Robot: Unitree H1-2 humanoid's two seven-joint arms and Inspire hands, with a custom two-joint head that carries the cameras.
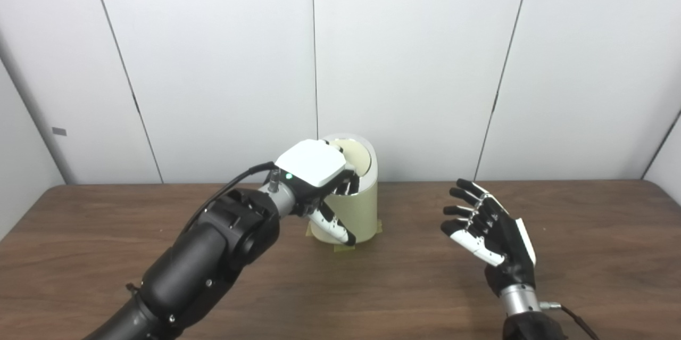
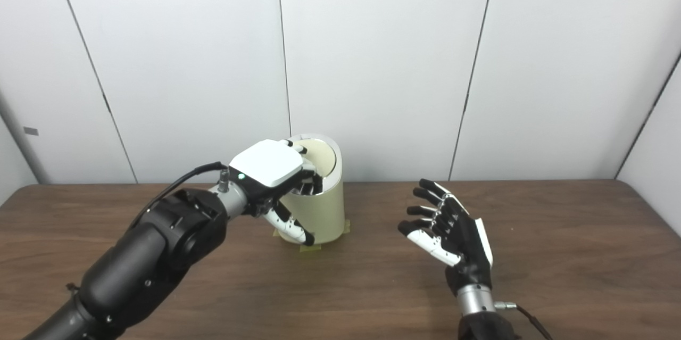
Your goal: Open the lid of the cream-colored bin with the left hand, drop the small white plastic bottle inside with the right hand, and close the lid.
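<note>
Cream-colored bin (image 1: 357, 207): cylindrical, upright, standing near the rear centre of the counter (image 1: 585, 255). Round lid (image 2: 322, 155) sits in its slanted top, tilted toward the camera; whether fully shut cannot be told. Small white plastic bottle is not visible in either view.

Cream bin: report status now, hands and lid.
Left hand on the lid at the top of the bin. Right hand open, empty, clear of the bin. No bottle in view. Nothing blocking.
</note>
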